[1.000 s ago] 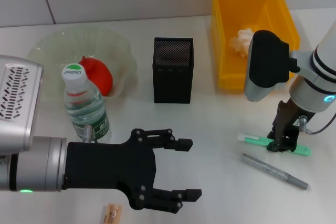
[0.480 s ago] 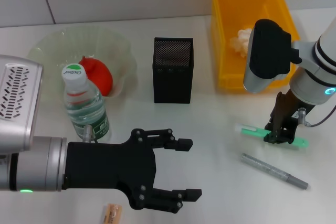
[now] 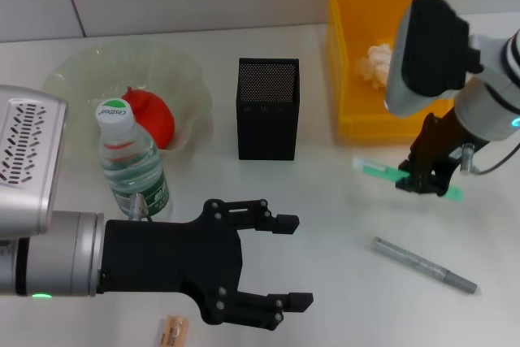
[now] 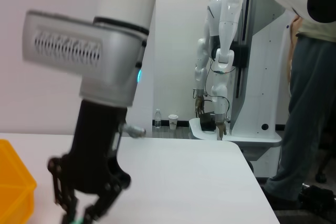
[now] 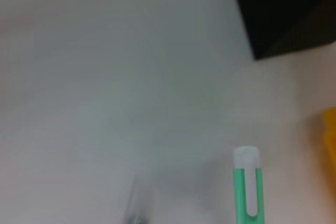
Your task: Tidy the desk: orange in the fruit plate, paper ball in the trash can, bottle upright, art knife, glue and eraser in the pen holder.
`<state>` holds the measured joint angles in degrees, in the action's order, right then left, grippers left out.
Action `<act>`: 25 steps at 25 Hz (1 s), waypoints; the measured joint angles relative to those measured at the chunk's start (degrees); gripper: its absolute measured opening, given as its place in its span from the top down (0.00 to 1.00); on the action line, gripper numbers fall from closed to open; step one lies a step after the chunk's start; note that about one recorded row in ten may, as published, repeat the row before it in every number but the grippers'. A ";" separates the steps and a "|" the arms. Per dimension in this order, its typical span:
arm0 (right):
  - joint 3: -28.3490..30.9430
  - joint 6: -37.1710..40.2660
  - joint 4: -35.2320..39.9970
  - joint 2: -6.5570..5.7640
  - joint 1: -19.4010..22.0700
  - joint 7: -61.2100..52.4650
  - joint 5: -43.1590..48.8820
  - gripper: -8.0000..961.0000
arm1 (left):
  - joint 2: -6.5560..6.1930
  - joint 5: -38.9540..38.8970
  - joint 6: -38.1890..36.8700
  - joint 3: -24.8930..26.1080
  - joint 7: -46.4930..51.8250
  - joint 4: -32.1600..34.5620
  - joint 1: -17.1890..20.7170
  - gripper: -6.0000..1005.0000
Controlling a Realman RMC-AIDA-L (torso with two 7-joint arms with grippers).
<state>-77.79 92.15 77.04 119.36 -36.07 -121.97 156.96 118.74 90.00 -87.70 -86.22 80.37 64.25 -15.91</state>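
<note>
**Green tool lifted clear of the desk, bound for the mesh cup**

Beside the trash can [image 3: 382, 46], on the robot's right, the right gripper [image 3: 424, 178] pinches a slim green-and-white tool [image 3: 382, 172], apparently the art knife or the glue, near its middle. The tool hangs roughly level above the white desk [image 3: 325, 201], its white-tipped end pointing toward the pen holder [image 3: 268, 108]; the right wrist view shows that end and its clip-like slot [image 5: 247, 184] over bare desk.

Such a piece looks light, stiff and smooth-sided, so it could swivel or slide between the fingers. A hold near the middle, as here, seems sound for carrying, though tipping it upright over the narrow cup will likely need care.

The right arm reaches down steeply from its bulky wrist, fingers aimed at the desk. A grey pen-like stick [image 3: 424, 265] lies near, apart from the gripper.

The left gripper [image 3: 276, 262] hovers well above the desk's near edge, fingers spread wide and holding nothing, just beside the upright bottle [image 3: 130, 164]. The eraser [image 3: 172, 331] lies near it. The orange [image 3: 150, 116] sits in the fruit plate [image 3: 73, 71], the paper ball [image 3: 375, 62] in the trash can.
</note>
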 joint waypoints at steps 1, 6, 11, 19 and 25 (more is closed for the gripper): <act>0.59 -0.01 3.46 -0.03 1.14 -0.25 -0.49 0.81 | 0.00 0.00 0.02 0.00 -0.01 0.00 0.00 0.19; 2.08 -0.20 8.35 0.04 2.94 -0.35 -2.13 0.81 | 0.00 0.00 0.22 0.00 -0.03 0.00 0.00 0.19; 3.75 -2.60 12.17 -0.01 5.14 -0.30 -5.68 0.81 | 0.00 0.00 0.32 -0.04 -0.04 -0.07 0.00 0.19; 5.09 -9.97 16.80 -0.05 9.31 0.76 -13.01 0.81 | 0.08 0.01 0.45 -0.09 -0.04 -0.09 -0.05 0.19; 6.80 -17.79 17.27 0.03 12.70 5.09 -22.85 0.80 | 0.09 -0.88 0.52 -0.09 -0.55 -1.48 -0.57 0.19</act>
<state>-70.99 74.36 94.32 119.39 -23.37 -116.88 134.11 118.83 89.12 -87.18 -86.31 79.81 62.77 -16.49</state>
